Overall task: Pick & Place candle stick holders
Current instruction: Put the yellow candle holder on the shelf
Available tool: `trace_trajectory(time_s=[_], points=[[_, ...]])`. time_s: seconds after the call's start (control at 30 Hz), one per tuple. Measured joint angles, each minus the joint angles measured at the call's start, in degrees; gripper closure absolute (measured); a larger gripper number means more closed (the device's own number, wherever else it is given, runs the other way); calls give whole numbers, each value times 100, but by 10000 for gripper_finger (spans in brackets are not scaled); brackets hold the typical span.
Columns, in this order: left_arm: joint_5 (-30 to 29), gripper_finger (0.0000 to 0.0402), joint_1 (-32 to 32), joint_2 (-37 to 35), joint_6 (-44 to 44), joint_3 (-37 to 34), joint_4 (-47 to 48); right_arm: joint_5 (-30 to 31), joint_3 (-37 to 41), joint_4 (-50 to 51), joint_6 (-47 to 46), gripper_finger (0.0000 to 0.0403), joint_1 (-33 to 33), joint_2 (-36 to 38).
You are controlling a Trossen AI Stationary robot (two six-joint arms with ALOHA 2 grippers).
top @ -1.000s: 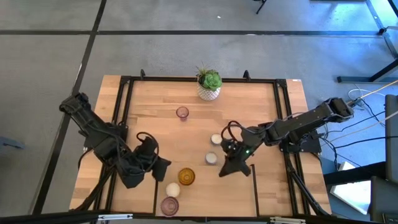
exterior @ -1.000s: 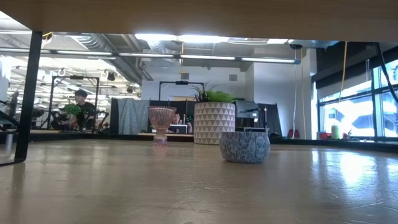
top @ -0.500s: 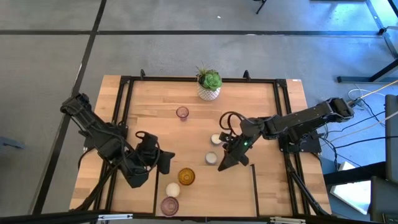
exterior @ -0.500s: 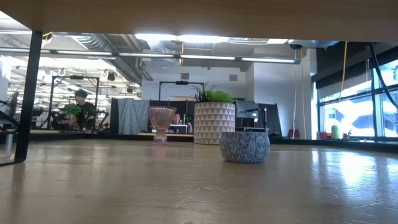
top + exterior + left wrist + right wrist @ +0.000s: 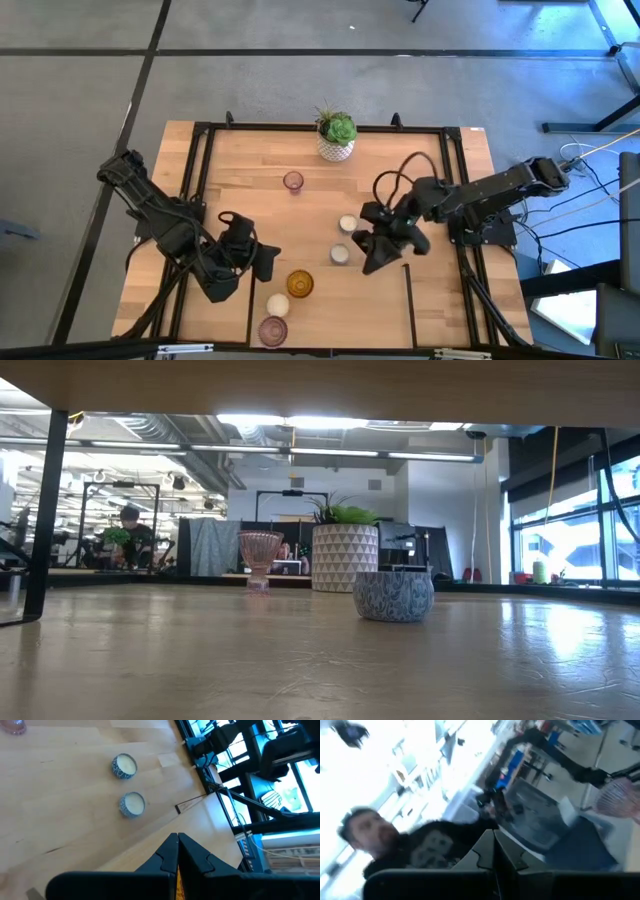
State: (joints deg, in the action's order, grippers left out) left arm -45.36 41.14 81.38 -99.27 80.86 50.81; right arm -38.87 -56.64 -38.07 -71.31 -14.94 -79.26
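Right gripper [image 5: 368, 262] sits over the table's [image 5: 240, 170] right-centre, fingers pressed together with nothing between them, as the right wrist view shows [image 5: 494, 854]. Two cream-white candle stick holders lie just beside it toward the table's middle: one [image 5: 348, 224] slightly farther back, one [image 5: 340, 255] near the fingertips; touching or apart is hard to judge from above. Neither is inside the jaws.

Left gripper [image 5: 262, 262] rests at front-left, jaws closed and empty [image 5: 177, 854]. A third cream-white holder [image 5: 278, 305] and the amber glass holder [image 5: 300, 284] lie just in front of and beside it. One purplish-pink glass holder [image 5: 273, 331] stands at the front edge, the other [image 5: 293, 181] well back, near the potted plant [image 5: 336, 137].

A person [image 5: 395, 847] shows in the right wrist view, blurred.
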Motion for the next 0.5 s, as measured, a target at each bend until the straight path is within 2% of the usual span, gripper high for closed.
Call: trace_trajectory(time_s=[0.1, 0.27, 0.37, 0.5], points=[[0, 400, 0, 0, 40, 0, -2, 247, 2, 26, -630, 400, 66, -4], [28, 400, 1, 0, 39, 0, -2, 264, 4, 9, -575, 400, 65, -4], [431, 400, -37, 0, -31, 0, 40, 92, 4, 7, -390, 400, 58, -4], [1297, 400, -206, 112, -53, -2, 94, -15, 4, 51, -277, 400, 53, -4]])
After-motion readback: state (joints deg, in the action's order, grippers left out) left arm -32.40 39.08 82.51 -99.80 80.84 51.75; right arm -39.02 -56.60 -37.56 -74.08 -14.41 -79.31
